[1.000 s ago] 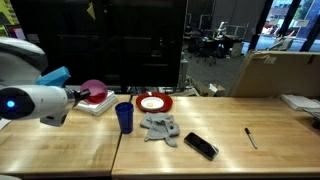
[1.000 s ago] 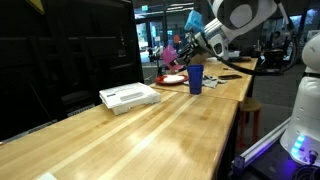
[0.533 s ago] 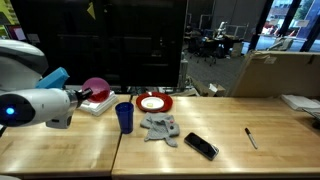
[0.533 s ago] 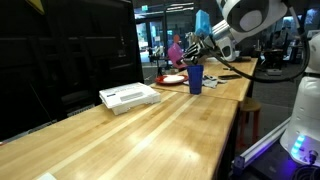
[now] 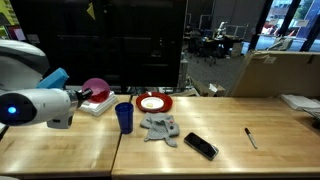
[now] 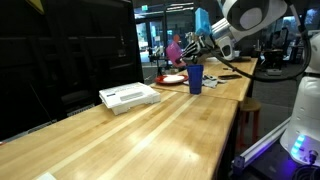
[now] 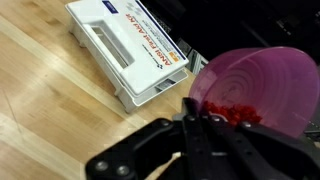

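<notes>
My fingers (image 7: pixel 195 125) are clamped shut on the rim of the translucent pink plastic bowl (image 7: pixel 262 85). The bowl sticks out beyond the fingertips, held high in the air, well away from the flat white labelled box (image 7: pixel 125 45) on the wooden surface (image 7: pixel 40 110).

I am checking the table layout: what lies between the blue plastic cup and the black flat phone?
A crumpled grey cloth lies between the blue plastic cup and the black flat phone, shown in an exterior view.

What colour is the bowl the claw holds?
The bowl is pinkish purple; wrist view shows it best.
</notes>
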Available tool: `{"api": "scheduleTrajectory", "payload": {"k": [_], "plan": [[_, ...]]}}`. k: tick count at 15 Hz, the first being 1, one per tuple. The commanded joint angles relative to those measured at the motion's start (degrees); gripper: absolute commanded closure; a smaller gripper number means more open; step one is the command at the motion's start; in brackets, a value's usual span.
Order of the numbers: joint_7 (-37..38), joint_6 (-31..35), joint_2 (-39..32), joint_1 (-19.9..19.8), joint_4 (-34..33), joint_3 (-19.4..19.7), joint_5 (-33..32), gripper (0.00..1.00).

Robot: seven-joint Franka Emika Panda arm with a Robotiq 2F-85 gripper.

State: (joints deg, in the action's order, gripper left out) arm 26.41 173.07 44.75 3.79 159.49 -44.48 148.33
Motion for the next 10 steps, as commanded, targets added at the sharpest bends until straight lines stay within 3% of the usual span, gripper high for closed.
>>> {"api": "scheduleTrajectory", "payload": {"k": [1, 5, 6, 10], "plan": [[-6.56, 3.10, -8.23, -0.36, -4.93, 4.54, -1.72, 0.99], [-9.80, 6.89, -19.70, -1.33, -14.03, 8.91, -9.75, 0.99], [-6.61, 7.87, -22.51, -3.13, -16.78, 7.51, -14.18, 0.99], [-4.27, 17.81, -34.28, -3.31, -27.52, 7.11, -23.25, 0.99]]}}
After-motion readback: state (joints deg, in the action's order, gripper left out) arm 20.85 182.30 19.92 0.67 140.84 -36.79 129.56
